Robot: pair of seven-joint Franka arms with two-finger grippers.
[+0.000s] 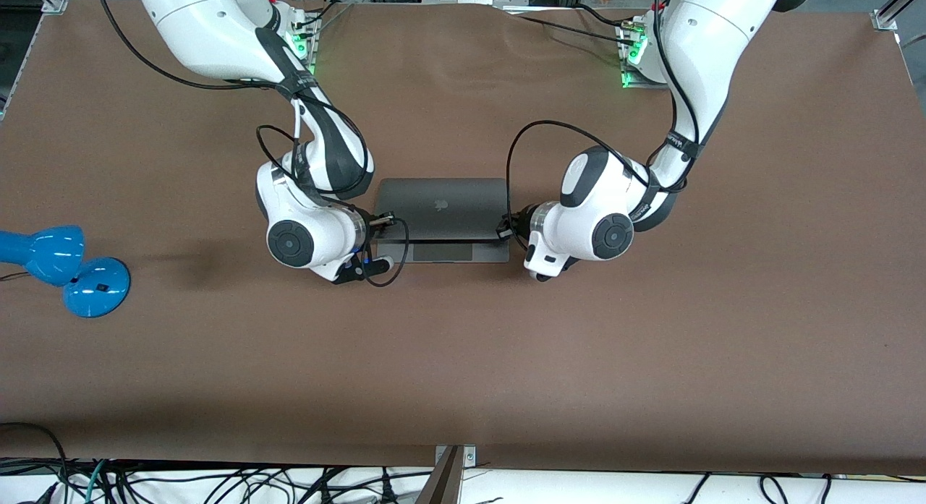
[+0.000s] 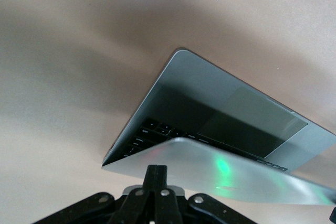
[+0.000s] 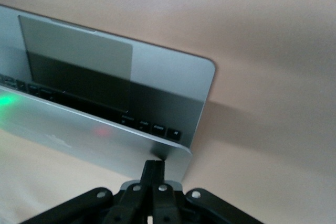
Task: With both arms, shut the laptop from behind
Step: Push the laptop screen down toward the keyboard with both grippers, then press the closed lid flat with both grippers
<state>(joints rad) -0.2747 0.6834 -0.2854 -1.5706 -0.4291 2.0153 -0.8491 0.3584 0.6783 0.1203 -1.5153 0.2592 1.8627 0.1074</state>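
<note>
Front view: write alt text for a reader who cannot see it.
A half-closed grey laptop sits mid-table, the left gripper and right gripper pressing its lid at either end. A blue desk lamp lies toward the right arm's end.

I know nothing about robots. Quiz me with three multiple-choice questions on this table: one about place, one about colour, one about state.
1. Where is the lamp?
A. toward the right arm's end of the table
B. on the laptop
C. between the arms

2. What colour is it?
A. red
B. blue
C. white

3. How is the laptop?
A. fully shut
B. wide open and upright
C. lid partly lowered

Answers: 1 A, it sits at that table edge. 2 B, its shade and base are blue. 3 C, keys and trackpad show under the lid, with the left gripper and right gripper against it.
</note>
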